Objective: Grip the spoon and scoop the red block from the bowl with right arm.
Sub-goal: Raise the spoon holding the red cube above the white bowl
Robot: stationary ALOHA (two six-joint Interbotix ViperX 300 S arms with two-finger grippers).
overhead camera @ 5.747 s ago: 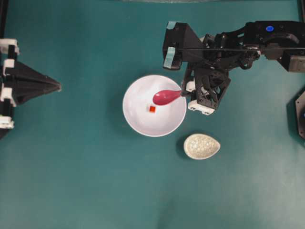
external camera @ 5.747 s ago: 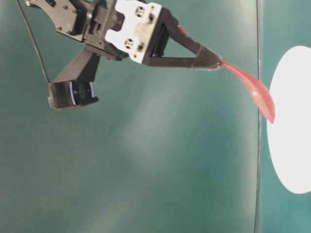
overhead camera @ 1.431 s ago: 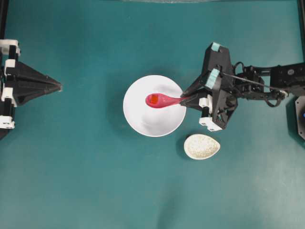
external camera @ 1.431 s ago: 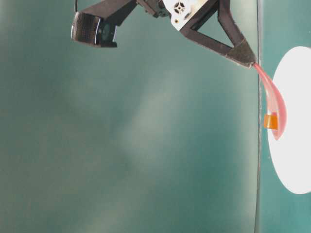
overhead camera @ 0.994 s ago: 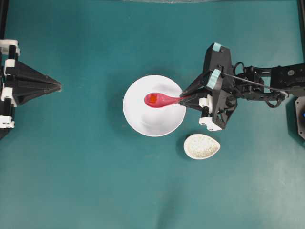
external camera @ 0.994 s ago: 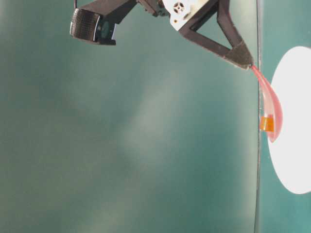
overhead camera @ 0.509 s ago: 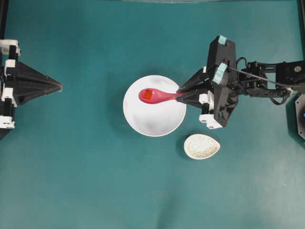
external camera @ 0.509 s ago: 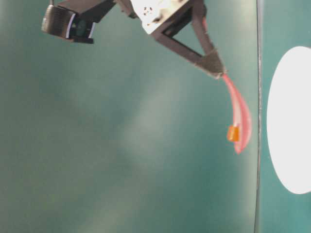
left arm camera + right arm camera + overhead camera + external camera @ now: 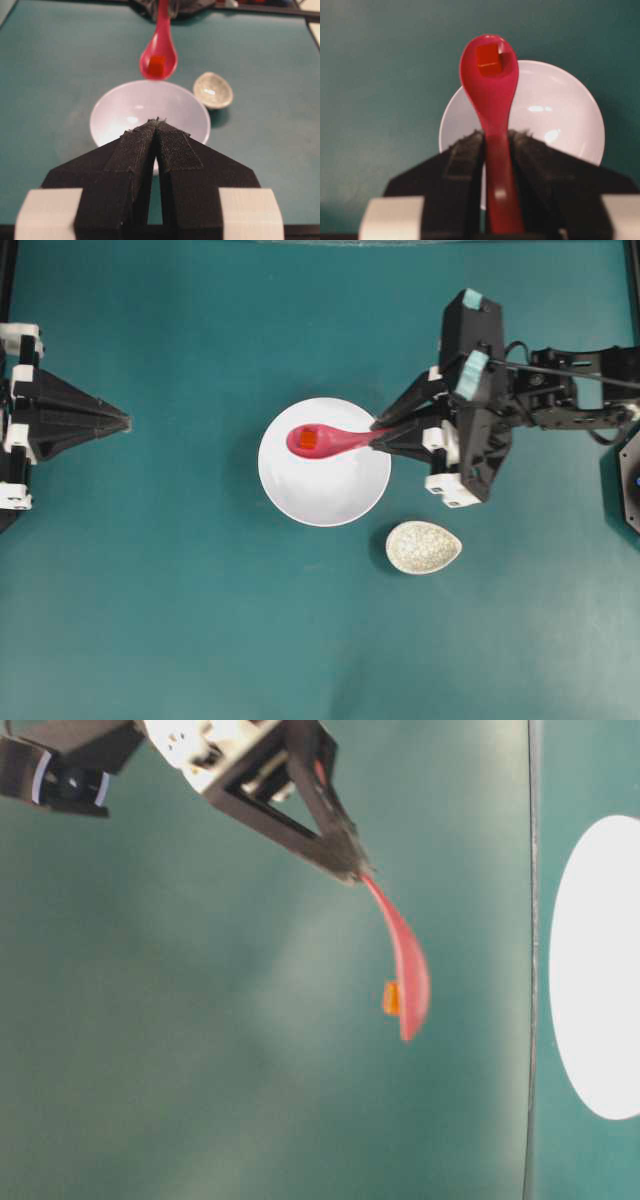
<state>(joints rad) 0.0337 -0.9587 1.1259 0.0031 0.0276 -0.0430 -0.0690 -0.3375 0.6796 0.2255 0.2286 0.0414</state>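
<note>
Teal matte counter (image 9: 200,620) bearing glossy white round bowl (image 9: 325,490) and speckled egg-shaped dish (image 9: 424,547); right end effector (image 9: 377,436) grasping pinkish-red spoon (image 9: 330,440) holding orange-red block (image 9: 308,439); left end effector (image 9: 122,421) clenched, empty, well apart.

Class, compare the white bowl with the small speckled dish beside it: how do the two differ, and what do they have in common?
The bowl is round; the speckled dish is egg-shaped. The bowl is plain glossy white; the dish is off-white with a crackled speckle. The bowl is far wider than the dish. Seen from above, the spoon with the red block overlaps the bowl, not the dish. Both sit upright and empty on the teal table.
</note>
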